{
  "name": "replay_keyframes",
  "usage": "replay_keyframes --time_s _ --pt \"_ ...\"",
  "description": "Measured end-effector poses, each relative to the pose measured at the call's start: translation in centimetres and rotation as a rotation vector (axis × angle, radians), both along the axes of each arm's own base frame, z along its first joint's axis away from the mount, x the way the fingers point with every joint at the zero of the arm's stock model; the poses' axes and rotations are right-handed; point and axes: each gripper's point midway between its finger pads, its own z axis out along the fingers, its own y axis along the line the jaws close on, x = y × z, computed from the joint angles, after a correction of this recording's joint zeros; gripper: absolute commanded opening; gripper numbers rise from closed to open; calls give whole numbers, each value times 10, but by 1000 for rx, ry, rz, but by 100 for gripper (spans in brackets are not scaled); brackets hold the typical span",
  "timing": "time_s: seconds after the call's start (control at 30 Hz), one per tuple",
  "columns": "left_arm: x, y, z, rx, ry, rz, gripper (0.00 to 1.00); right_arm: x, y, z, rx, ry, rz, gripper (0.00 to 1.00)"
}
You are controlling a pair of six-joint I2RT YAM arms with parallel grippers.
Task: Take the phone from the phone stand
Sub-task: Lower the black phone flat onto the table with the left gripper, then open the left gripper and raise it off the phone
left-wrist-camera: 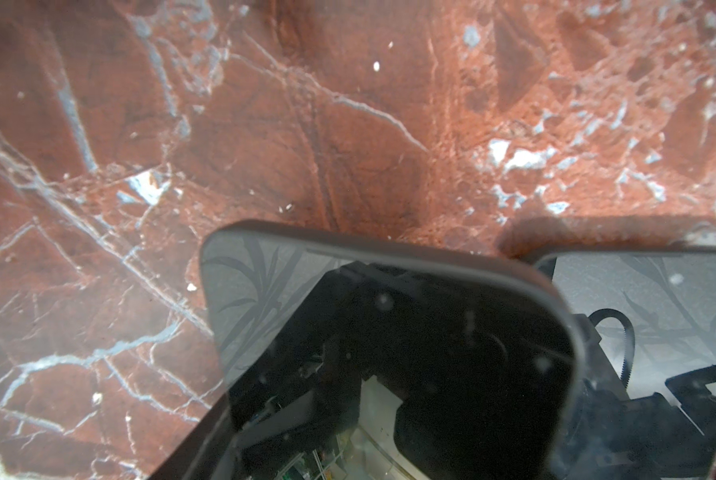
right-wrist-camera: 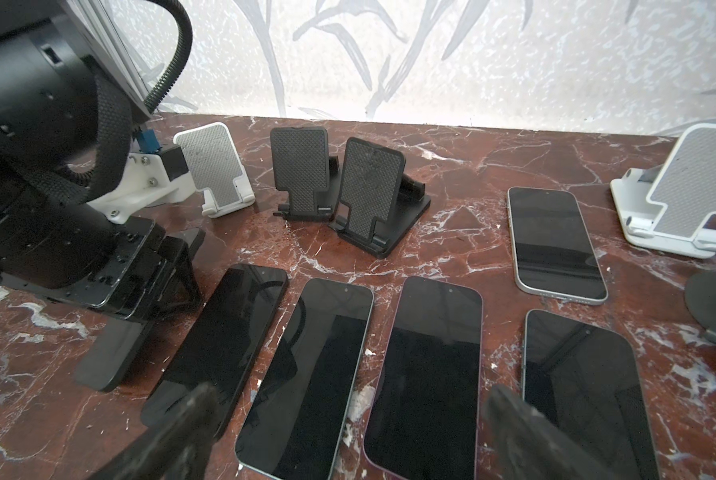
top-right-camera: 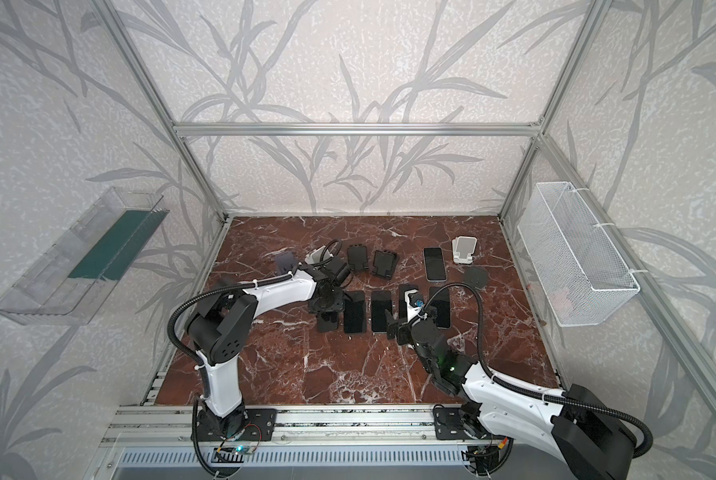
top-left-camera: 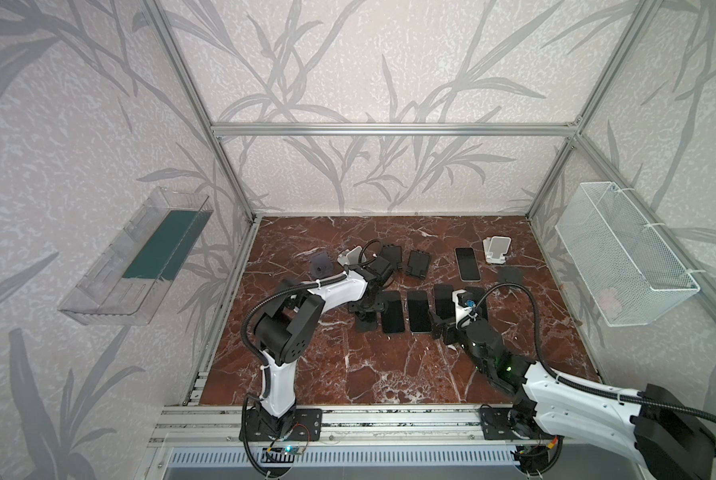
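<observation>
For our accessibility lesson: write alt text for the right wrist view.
Five phones lie face up on a red marble table, four empty stands behind. The left gripper grips a sixth, black phone; the open right gripper frames the foreground.

Your left arm point(top-left-camera: 339, 293) rises from its base, folds back at the elbow, then reaches forward and inward. The wrist is bent so the left gripper point(top-left-camera: 365, 311) points straight down. Its jaws are closed across one end of a dark phone point(right-wrist-camera: 111, 357). Your right arm point(top-left-camera: 564, 390) stretches low from the near right corner toward the middle, forearm close to level. The right gripper point(right-wrist-camera: 352, 395) sits low with both fingers point(right-wrist-camera: 190, 419) spread wide, holding nothing.
</observation>
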Motion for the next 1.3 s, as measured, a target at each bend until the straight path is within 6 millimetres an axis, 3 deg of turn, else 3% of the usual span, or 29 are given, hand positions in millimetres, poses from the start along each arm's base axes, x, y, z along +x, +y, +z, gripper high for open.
replay_keyframes --time_s 0.1,0.2,0.77,1.03,1.3 --pt "0 0 0 1 0 -2 68 0 0 0 0 0 0 99" --pt "-1 -1 0 2 3 -5 80 0 0 0 0 0 0 99" --pt "-2 -2 2 -1 4 -24 76 0 0 0 0 1 1 99" --pt "-24 11 8 75 82 -78 81 0 0 0 1 0 2 99" --pt "-23 15 45 63 17 -100 86 -1 0 1 3 0 3 99"
